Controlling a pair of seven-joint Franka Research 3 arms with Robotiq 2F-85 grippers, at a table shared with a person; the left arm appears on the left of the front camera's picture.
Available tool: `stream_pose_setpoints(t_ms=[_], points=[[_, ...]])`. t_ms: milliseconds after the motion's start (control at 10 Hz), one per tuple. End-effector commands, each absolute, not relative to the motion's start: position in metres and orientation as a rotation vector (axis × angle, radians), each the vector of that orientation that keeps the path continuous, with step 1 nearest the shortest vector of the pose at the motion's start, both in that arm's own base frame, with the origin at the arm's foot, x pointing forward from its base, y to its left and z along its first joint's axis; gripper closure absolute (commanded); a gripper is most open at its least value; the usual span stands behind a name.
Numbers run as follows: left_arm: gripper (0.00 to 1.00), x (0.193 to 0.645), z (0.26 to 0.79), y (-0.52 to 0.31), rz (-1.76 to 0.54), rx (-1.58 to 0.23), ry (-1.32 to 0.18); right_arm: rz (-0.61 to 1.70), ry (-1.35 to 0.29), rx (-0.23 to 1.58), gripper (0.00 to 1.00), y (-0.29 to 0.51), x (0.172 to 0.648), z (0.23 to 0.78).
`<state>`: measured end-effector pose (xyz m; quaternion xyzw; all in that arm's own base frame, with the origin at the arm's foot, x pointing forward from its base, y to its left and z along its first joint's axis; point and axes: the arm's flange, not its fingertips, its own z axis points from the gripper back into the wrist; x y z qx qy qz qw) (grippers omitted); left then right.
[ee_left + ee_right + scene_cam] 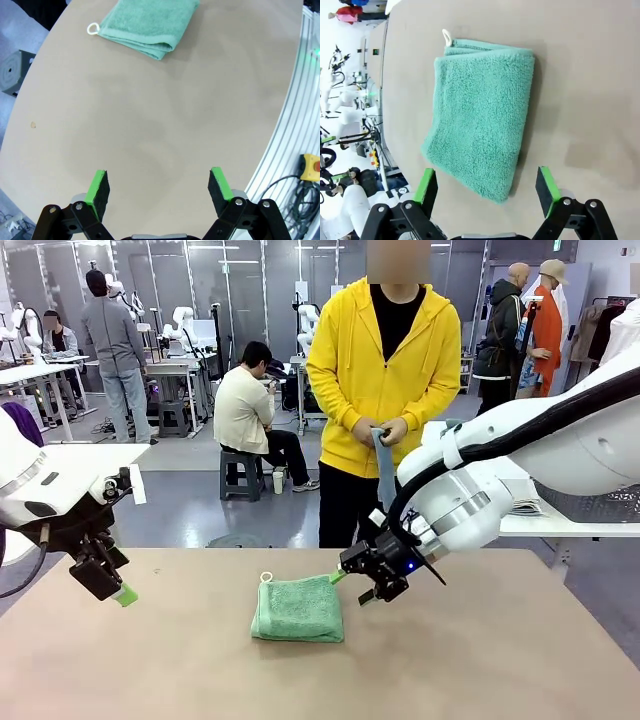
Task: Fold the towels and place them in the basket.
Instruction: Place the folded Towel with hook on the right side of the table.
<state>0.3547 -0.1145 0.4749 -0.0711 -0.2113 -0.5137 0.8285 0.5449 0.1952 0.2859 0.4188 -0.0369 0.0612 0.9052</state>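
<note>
Bright even overhead light, soft shadows, wide-angle wrist-view distortion.

no readable text, labels or numbers

I have my left arm (40, 495) at the left edge of the front frame, left end effector (113, 586) angled down and right, fingers (97, 192) spread wide. My right arm (560, 440) comes in from the upper right to frame centre, right end effector (352, 587) low, fingers (426, 184) apart
</note>
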Motion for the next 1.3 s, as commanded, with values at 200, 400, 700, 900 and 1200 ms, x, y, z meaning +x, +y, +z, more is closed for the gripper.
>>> stream_pose_setpoints(t_ms=[200, 400, 700, 900, 1200], points=[[0.0, 0.354, 0.474, -0.117, -1.073, -0.139, -0.445, 0.093, -0.093, 0.942, 0.0, 0.204, 0.545, 0.262], [0.0, 0.354, 0.474, -0.117, -1.073, -0.139, -0.445, 0.073, -0.094, 0.969, 0.0, 0.208, 0.547, 0.255], [0.0, 0.354, 0.474, -0.117, -1.073, -0.139, -0.445, 0.061, -0.087, 0.985, 0.0, 0.217, 0.549, 0.249], [0.0, 0.354, 0.474, -0.117, -1.073, -0.139, -0.445, 0.058, -0.078, 0.987, 0.0, 0.222, 0.552, 0.248], [0.0, 0.354, 0.474, -0.117, -1.073, -0.139, -0.445, 0.054, -0.072, 0.982, 0.47, 0.231, 0.557, 0.247]])
